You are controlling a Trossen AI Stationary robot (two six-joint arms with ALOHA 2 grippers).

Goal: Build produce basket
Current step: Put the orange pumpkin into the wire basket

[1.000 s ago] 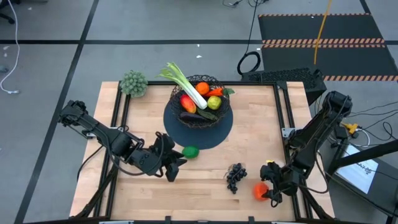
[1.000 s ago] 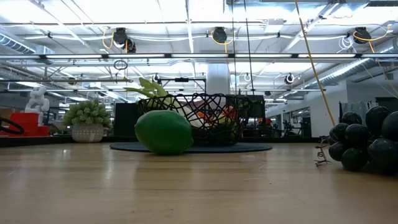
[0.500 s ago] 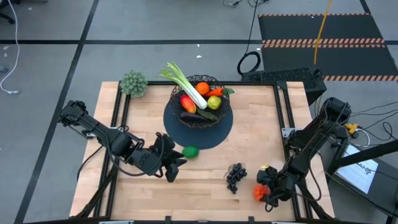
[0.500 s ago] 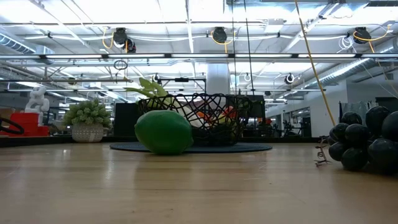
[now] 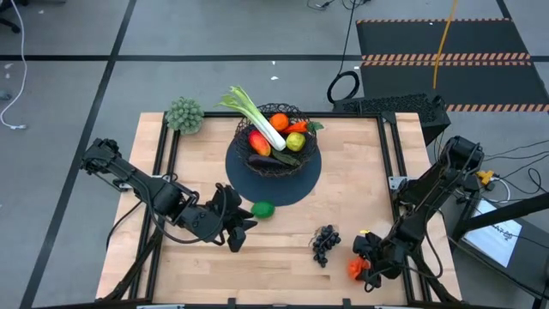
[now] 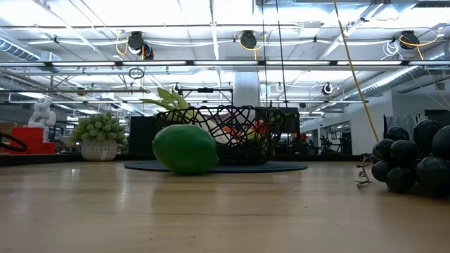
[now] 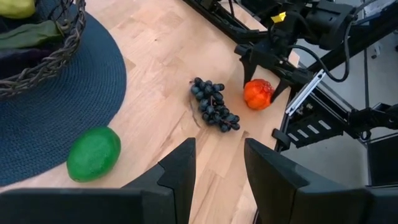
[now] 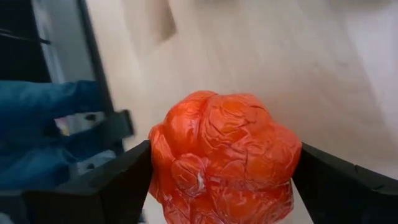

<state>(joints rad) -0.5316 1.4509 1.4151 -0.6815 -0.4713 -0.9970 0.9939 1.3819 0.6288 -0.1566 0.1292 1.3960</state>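
Observation:
A red-orange tomato (image 5: 352, 270) rests on its underside on the wood near the table's front right corner, and my right gripper (image 5: 362, 263) is down over it, closed on it. Dark grapes (image 5: 324, 244) lie just left of it. A green lime (image 5: 263, 209) lies at the edge of the dark round mat (image 5: 300, 184). On the mat stands the black wire basket (image 5: 238, 137), holding a leek (image 5: 257, 112) and other produce. My left gripper (image 5: 238, 230) hovers open left of the lime, with nothing between its fingers. My right gripper has the tomato between its two fingers, one on each of two opposite sides (image 8: 160, 155), as the right wrist view shows. The fingers (image 7: 247, 65) slant down at it from above and from the table's right. The tomato sits on the table.
A fuzzy grey-green clump (image 5: 184, 114) sits at the table's far left corner. A black rail frame (image 5: 393, 172) runs along the table's sides. Bare wood lies between the lime, the grapes and the near edge.
My right gripper has come down and a little toward the table's near edge, onto the tomato, which has stayed where it was. My left arm has kept still.

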